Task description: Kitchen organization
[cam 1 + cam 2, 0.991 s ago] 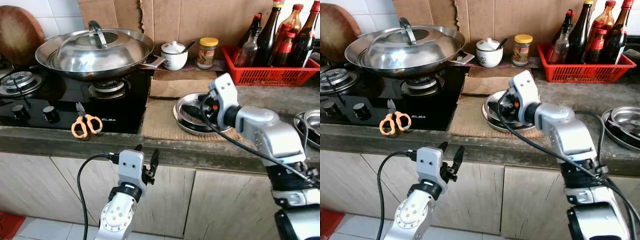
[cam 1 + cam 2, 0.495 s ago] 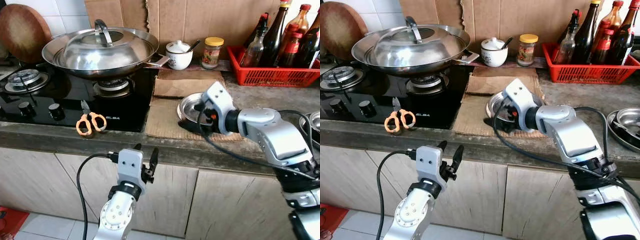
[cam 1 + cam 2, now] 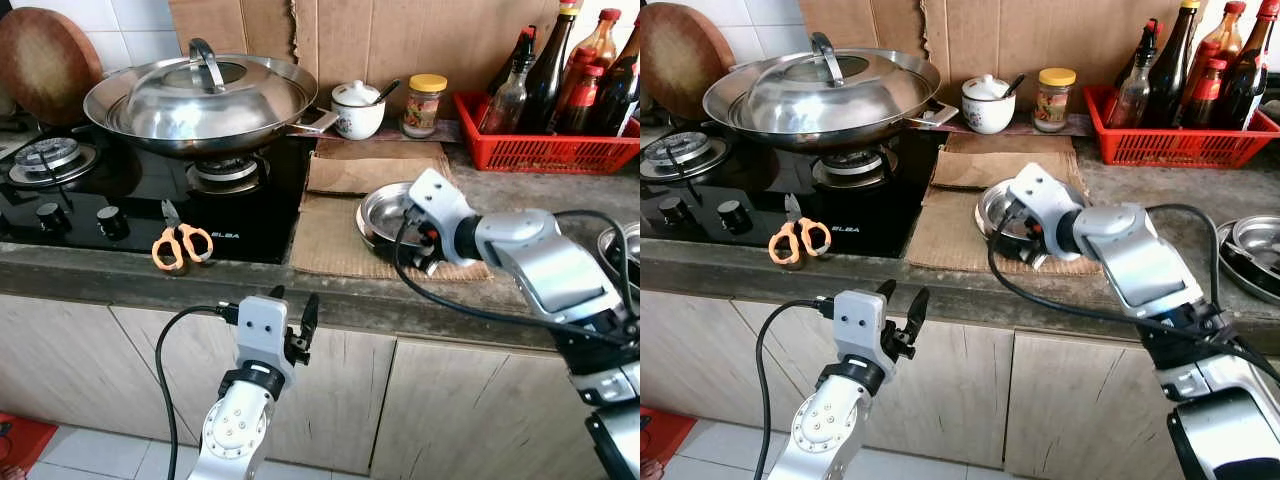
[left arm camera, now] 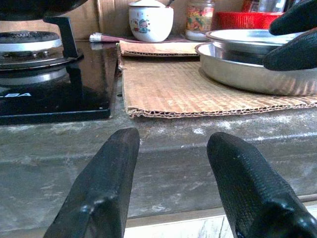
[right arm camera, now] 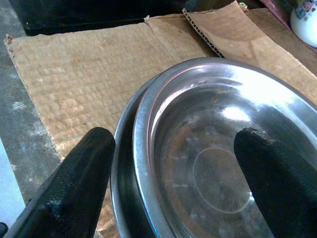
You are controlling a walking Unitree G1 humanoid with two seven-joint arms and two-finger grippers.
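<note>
Two stacked steel dishes (image 3: 382, 210) sit on a sheet of cardboard (image 3: 330, 235) on the counter. My right gripper (image 3: 425, 248) is low at their near rim and open. In the right wrist view one finger (image 5: 74, 183) hangs outside the rim and the other finger (image 5: 277, 173) is over the top dish (image 5: 213, 148). My left gripper (image 3: 291, 322) is open and holds nothing, in front of the cabinet just below the counter's edge. The left wrist view looks between its fingers (image 4: 109, 183) across the counter to the dishes (image 4: 247, 74).
A lidded wok (image 3: 200, 95) stands on the black stove (image 3: 120, 190), with orange scissors (image 3: 178, 243) at the stove's front. At the back are a white pot (image 3: 358, 108), a jar (image 3: 422, 105) and a red basket (image 3: 545, 145) of bottles. More steel dishes (image 3: 1255, 245) lie far right.
My right gripper has come down from above the dishes to their near rim. The camera shifted a little. The left arm has stayed put.
</note>
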